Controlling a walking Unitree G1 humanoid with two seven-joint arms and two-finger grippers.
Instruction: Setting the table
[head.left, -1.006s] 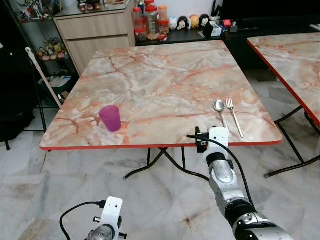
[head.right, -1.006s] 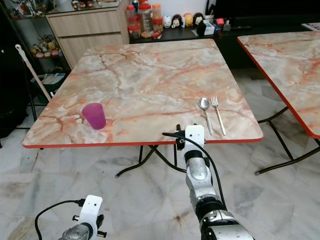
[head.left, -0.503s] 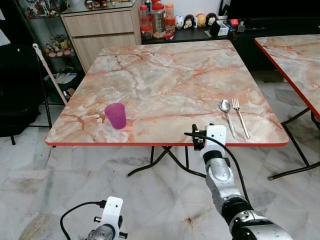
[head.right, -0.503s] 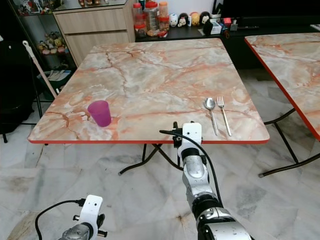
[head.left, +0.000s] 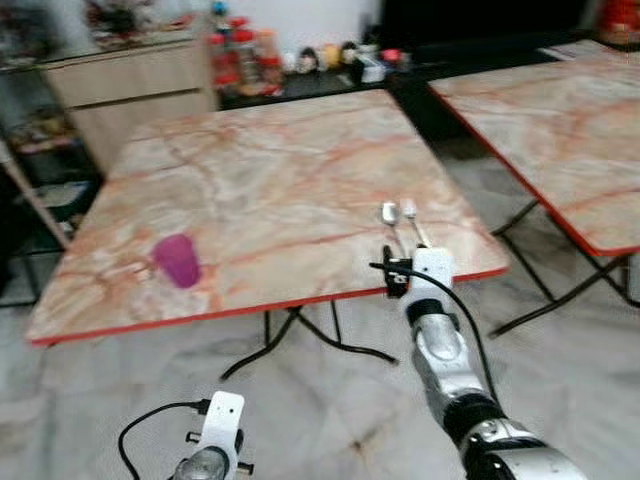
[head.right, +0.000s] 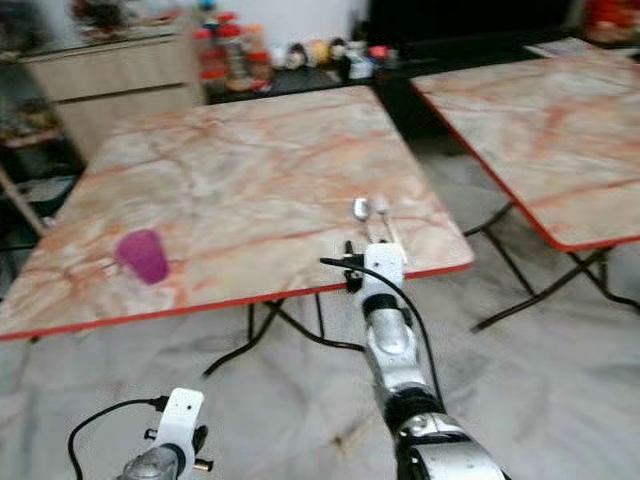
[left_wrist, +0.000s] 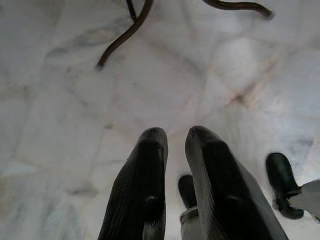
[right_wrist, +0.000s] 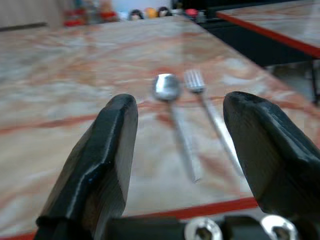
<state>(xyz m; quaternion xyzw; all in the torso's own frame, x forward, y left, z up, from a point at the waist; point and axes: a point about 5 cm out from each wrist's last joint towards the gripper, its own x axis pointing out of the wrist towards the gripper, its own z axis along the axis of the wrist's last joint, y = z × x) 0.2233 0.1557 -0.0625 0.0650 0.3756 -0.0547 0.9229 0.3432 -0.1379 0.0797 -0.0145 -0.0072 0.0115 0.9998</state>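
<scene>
A marble-patterned table (head.right: 250, 170) with a red edge carries a purple cup (head.right: 144, 256) toward 9 o'clock and a spoon (head.right: 361, 209) beside a fork (head.right: 384, 215) toward 3 o'clock (all slightly blurred). The right arm (head.right: 385, 330) reaches up to the near edge just below the cutlery. A second table (head.right: 540, 130) stands at 2 o'clock.

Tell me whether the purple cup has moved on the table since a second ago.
No. The purple cup sits near the table's front left corner as before; the camera turned, shifting the whole picture.

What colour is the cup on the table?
The cup is purple-pink, showing best in the left eye view.
</scene>
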